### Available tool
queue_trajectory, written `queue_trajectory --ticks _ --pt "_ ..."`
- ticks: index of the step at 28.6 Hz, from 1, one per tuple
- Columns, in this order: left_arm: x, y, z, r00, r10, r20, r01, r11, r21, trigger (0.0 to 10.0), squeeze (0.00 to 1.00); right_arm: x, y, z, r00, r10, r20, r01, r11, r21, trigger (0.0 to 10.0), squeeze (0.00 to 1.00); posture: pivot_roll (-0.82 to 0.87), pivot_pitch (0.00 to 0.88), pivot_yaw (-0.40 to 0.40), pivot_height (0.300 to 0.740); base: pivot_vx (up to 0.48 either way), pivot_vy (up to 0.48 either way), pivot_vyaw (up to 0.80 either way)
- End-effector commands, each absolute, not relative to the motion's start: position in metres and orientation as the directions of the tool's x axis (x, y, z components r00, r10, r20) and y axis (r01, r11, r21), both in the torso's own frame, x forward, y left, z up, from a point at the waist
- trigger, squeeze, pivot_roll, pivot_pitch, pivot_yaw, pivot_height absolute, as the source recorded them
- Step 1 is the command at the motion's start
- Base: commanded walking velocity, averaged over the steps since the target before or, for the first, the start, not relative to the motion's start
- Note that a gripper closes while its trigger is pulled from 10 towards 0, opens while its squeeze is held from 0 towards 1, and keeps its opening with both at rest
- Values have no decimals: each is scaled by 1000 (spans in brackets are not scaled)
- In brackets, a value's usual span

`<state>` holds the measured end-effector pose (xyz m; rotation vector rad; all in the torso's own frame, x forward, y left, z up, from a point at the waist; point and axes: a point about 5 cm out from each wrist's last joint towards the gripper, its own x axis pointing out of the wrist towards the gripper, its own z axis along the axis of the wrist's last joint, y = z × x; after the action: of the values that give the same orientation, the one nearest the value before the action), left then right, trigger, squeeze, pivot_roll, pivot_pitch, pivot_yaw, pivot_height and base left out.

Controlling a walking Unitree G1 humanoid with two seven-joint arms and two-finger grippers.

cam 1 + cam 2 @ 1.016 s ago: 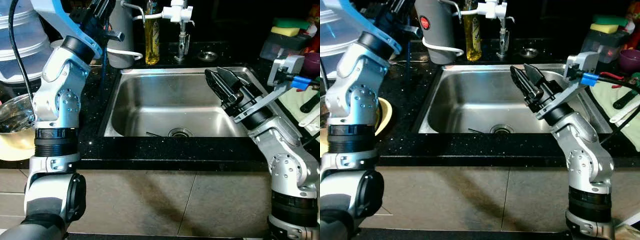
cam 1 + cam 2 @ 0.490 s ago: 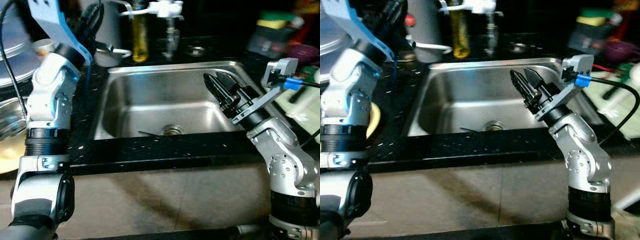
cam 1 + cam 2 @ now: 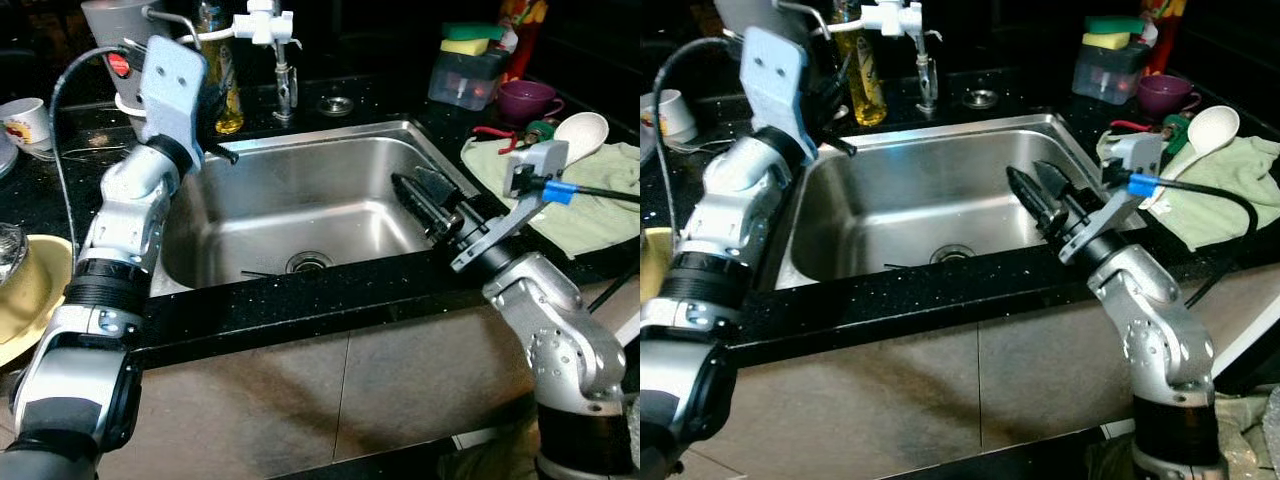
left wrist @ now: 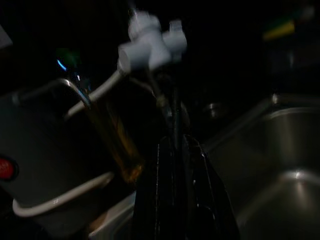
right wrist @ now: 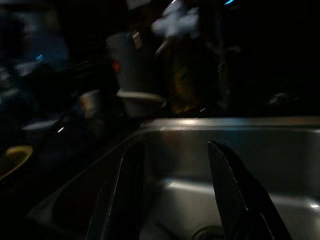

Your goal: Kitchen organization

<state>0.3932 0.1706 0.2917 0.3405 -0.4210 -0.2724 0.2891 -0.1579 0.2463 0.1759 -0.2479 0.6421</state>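
- Left eye: steel sink point(image 3: 300, 215) set in black counter point(image 3: 300, 295). Right gripper point(image 3: 425, 195) hangs over the sink's right side, fingers spread apart, nothing between them. Left gripper point(image 3: 212, 120) raised at the sink's back-left corner, near the yellow soap bottle point(image 3: 226, 90); fingers too hidden here to judge.
- Same view, extras: white tap point(image 3: 265, 25) behind the sink, grey kettle point(image 3: 125, 30) back left, thin dark utensil point(image 3: 262, 273) lying in the basin just beside the drain point(image 3: 308, 263), white spoon point(image 3: 580, 135) on a green cloth point(image 3: 590, 190) to the right.
- Right eye: same layout; purple cup point(image 3: 1165, 95) and sponge tub point(image 3: 1110, 65) back right.
- Left wrist: dark. Both black fingers point(image 4: 165, 200) pressed close together, a thin dark stick held between them; tap and bottle ahead.
- Right wrist: fingers point(image 5: 230, 190) wide apart, empty, sink basin below.
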Motion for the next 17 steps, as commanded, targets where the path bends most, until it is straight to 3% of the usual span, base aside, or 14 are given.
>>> queue_trajectory --ticks 1,14,15,16,17 --pt "395 166 276 884 -350 311 204 885 417 10000 0 281 -147 244 735 625 263 -661 748 69 10000 0 -69 53 21 740 0 0 0" --pt "396 130 266 815 -452 362 275 853 444 10000 0 263 -126 238 658 710 250 -745 663 77 10000 0 -91 57 28 740 0 0 0" --pt "396 125 264 808 -464 363 289 849 442 10000 153 261 -125 237 654 714 250 -749 658 78 10000 0 -91 56 27 740 0 0 0" --pt "396 125 264 808 -464 363 289 849 442 10000 153 261 -125 237 654 714 250 -749 658 78 10000 0 -91 56 27 740 0 0 0" --pt "397 123 263 804 -470 363 296 847 441 10000 808 260 -124 237 652 716 250 -751 656 78 10000 0 -92 56 27 740 0 0 0"
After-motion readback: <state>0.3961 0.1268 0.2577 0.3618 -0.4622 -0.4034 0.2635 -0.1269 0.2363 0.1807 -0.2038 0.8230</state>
